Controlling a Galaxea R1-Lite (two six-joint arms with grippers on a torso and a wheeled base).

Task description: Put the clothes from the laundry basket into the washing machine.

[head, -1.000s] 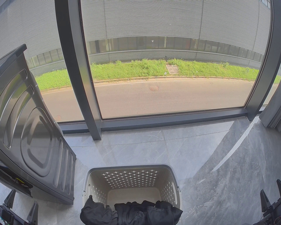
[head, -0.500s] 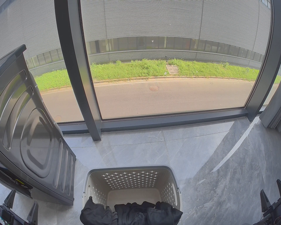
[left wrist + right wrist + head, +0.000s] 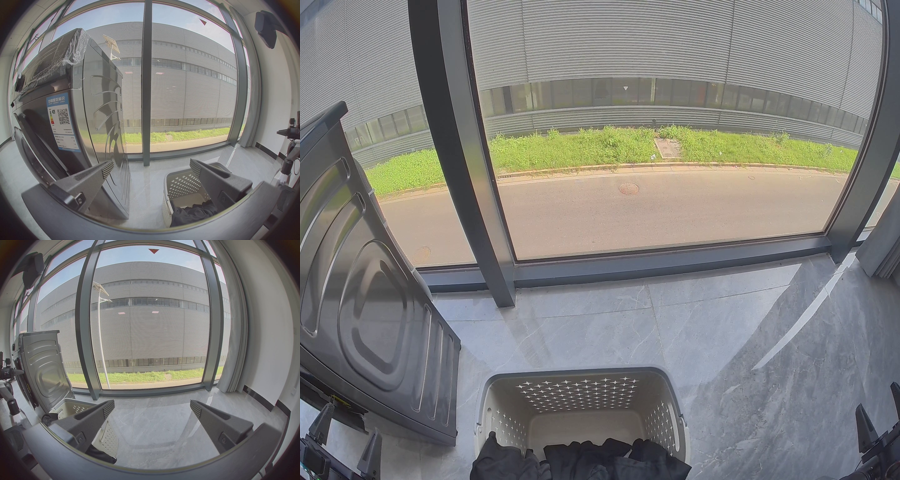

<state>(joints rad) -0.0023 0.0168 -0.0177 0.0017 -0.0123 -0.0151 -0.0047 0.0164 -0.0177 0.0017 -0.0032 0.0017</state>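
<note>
A white perforated laundry basket (image 3: pixel 581 400) stands on the floor at the near edge of the head view, with black clothes (image 3: pixel 581 459) piled at its near side. The grey washing machine (image 3: pixel 369 325) is just left of it, side panel toward the basket. My left gripper (image 3: pixel 352 422) is low at the near left, open and empty, in front of the machine. My right gripper (image 3: pixel 878 400) is open and empty at the near right, well away from the basket. The left wrist view shows the machine (image 3: pixel 78 109), basket (image 3: pixel 181 187) and clothes (image 3: pixel 190 214) beyond the open left gripper (image 3: pixel 151 170).
A floor-to-ceiling window with a dark frame post (image 3: pixel 469 187) closes off the far side. A pale curtain (image 3: pixel 881 244) hangs at the far right. Grey tiled floor (image 3: pixel 737 350) lies open between the basket and the window and to the right.
The whole head picture has slid slightly downward, so the camera moved. The basket, clothes and machine keep their places relative to each other. Both grippers stay open.
</note>
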